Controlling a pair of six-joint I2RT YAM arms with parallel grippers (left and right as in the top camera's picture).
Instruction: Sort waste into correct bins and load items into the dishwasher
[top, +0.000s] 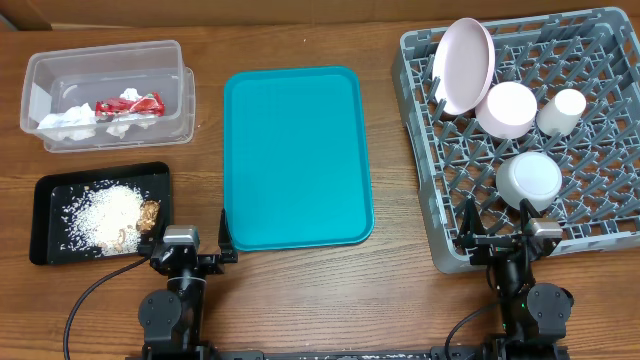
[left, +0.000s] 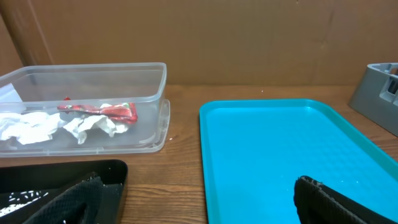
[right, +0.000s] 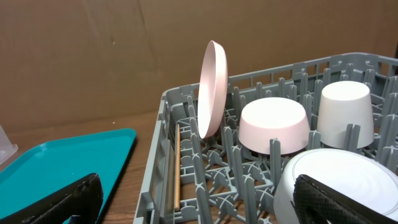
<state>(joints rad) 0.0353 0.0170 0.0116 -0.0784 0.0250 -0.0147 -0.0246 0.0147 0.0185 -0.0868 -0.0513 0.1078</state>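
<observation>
The clear tub (top: 170, 60) at the back left holds the red-and-white wrapper (top: 140, 103) and crumpled napkins (top: 70, 122). Rice-like crumbs (top: 105, 213) and a brown snack piece (top: 150, 214) lie in the black tray (top: 45, 225). In the grey dish rack (top: 420, 150) a plate (top: 463, 65) stands on edge, with a smaller dish (top: 508, 108), a cup (top: 562, 110) and a bowl (top: 530, 180) upside down. My left gripper (top: 192, 242) is open at the front between the black tray and the teal tray. My right gripper (top: 500, 240) is open at the rack's front edge.
A flat teal tray (top: 295, 155) fills the middle of the wooden table. In the left wrist view, the left gripper (left: 208, 205) straddles bare wood and the tray's left rim (left: 203, 155). The right gripper (right: 199, 208) is to the right of the rack's left wall (right: 155, 180).
</observation>
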